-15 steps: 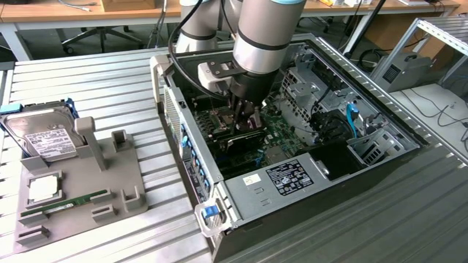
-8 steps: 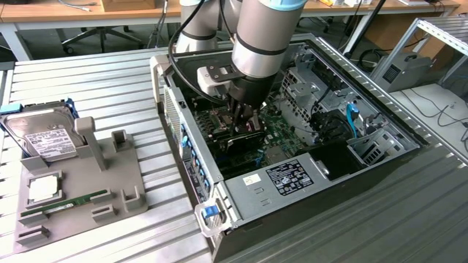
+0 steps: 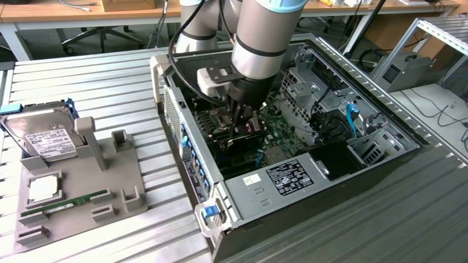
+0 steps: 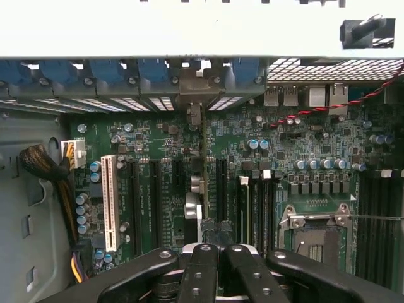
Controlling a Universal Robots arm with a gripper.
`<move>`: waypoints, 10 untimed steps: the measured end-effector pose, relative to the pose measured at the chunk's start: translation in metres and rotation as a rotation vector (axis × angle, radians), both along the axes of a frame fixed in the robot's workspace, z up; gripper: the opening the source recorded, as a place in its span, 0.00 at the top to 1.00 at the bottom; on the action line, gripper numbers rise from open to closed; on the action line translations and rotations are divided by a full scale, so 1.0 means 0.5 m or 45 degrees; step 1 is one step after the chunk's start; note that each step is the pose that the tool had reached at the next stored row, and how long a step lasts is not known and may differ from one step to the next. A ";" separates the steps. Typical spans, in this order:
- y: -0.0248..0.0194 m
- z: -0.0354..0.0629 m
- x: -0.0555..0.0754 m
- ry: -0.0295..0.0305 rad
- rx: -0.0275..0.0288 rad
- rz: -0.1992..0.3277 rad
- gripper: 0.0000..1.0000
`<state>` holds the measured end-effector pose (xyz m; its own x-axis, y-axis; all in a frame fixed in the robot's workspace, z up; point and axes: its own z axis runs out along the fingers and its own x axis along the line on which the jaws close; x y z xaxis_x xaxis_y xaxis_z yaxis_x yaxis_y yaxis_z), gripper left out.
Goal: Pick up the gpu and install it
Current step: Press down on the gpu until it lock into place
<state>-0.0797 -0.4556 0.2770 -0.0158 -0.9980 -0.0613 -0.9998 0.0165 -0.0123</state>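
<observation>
Inside the case [image 3: 380,164], gpu [image 4: 203,170] edge-on

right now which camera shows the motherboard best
The wrist view: the motherboard lies face-on, its slots and processor socket plain. In the exterior view it shows partly, deep in the computer case, with the arm covering part.

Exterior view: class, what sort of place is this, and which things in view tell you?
Probably a robotics lab or workshop: an open grey desktop computer case on a ribbed metal workbench, and a grey parts fixture holding components.
</observation>
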 end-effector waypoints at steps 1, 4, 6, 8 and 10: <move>-0.0001 -0.004 0.000 0.0002 -0.0004 0.000 0.89; -0.0001 -0.005 0.000 0.0003 -0.0007 0.000 0.89; 0.0000 -0.006 0.000 0.0001 -0.0003 0.000 0.89; -0.0001 -0.007 0.000 0.0003 -0.0008 0.000 0.89; -0.0001 -0.007 0.000 0.0004 -0.0009 0.000 0.89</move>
<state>-0.0797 -0.4556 0.2737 -0.0158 -0.9980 -0.0606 -0.9998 0.0165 -0.0120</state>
